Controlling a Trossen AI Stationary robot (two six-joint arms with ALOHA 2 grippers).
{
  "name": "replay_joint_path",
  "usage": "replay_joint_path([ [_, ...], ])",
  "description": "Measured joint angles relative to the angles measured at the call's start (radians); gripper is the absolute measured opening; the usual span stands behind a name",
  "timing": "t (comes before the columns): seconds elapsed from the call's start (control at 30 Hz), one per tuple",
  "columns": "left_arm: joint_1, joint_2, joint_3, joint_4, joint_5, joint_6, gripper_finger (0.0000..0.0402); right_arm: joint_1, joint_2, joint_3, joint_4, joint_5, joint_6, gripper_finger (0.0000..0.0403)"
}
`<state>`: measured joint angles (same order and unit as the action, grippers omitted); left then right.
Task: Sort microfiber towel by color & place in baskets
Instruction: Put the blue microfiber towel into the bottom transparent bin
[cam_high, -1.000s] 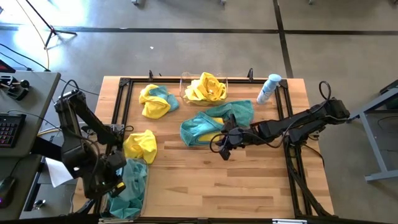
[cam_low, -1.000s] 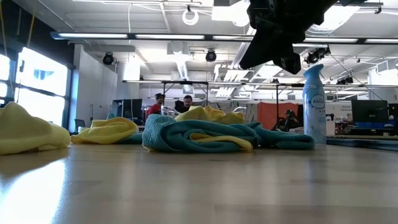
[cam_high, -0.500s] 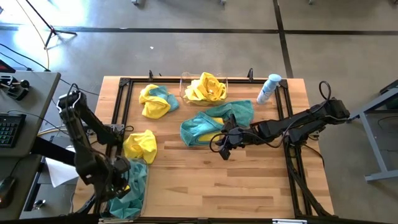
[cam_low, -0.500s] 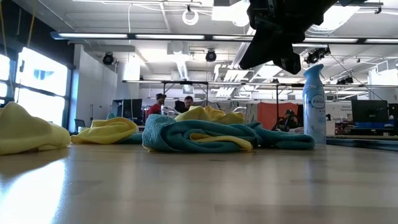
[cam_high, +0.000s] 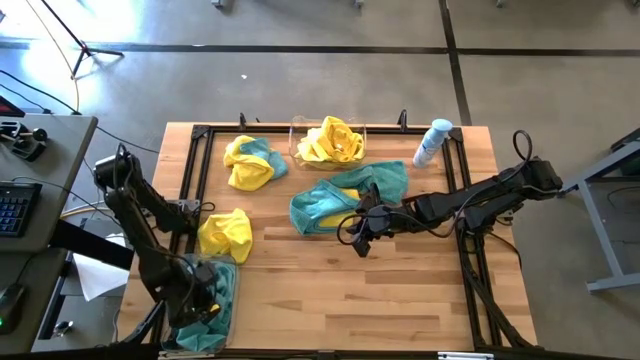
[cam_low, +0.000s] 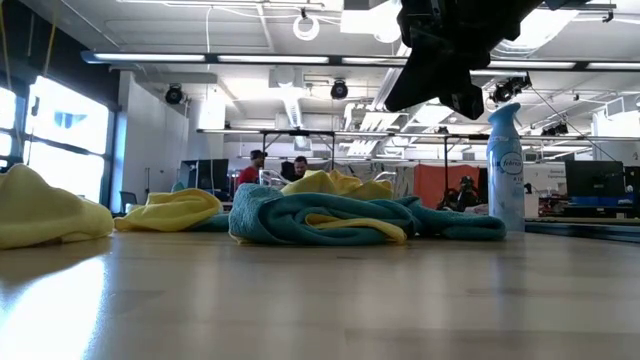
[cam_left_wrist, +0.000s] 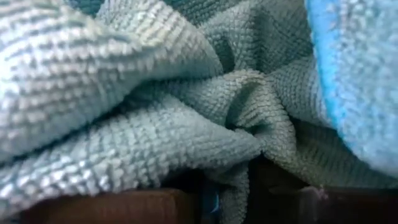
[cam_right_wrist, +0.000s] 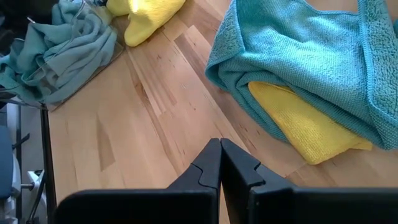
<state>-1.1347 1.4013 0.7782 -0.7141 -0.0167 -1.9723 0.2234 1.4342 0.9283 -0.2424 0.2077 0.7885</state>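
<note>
The left claw (cam_high: 200, 298) is down inside the clear basket (cam_high: 226, 322) at the front-left corner of the tabletop (cam_high: 380, 300), buried in the teal towels (cam_high: 222, 290) that fill it. In the left wrist view the weave of those towels (cam_left_wrist: 186, 118) fills the picture and bunches right at the claw's fingers, but I cannot tell whether the fingers are parted or pinched on a fold.

The step in hand looks like settling a teal towel into this basket. To do it well, the claw should let go fully, then rise straight up so no loop of cloth rides out with it. A corner draped over the basket rim would be worth tucking in.

The right claw (cam_right_wrist: 219, 163) hovers over bare wood just in front of the teal and yellow pile (cam_high: 345, 200) at the tabletop's middle, fingers pressed together and holding nothing. In the right wrist view a yellow towel (cam_right_wrist: 305, 124) lies partly under a teal one (cam_right_wrist: 298, 56). That pair needs separating.

Relative to the left basket: 1 yellow towel (cam_high: 226, 234) lies just behind it, a yellow and teal bundle (cam_high: 250, 163) farther back, and the 2nd basket (cam_high: 296, 132), holding yellow towels (cam_high: 332, 141), sits at the back edge. A spray bottle (cam_high: 432, 141) stands beside that 2nd basket.
</note>
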Motion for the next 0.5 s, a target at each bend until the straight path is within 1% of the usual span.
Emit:
replay_joint_path([
  [0.2, -0.001, -0.039, 0.09, -0.128, 0.001, -0.022, 0.0055, 0.0, 0.0, 0.0, 0.0, 0.01, -0.001, 0.0],
  [0.4, -0.001, -0.043, 0.209, -0.246, -0.001, -0.025, 0.0055, 0.0, 0.0, 0.0, 0.0, 0.01, -0.002, 0.0],
  [0.5, -0.001, -0.044, 0.276, -0.331, -0.002, -0.036, 0.0055, 0.0, 0.0, 0.0, 0.0, 0.01, -0.002, 0.0],
])
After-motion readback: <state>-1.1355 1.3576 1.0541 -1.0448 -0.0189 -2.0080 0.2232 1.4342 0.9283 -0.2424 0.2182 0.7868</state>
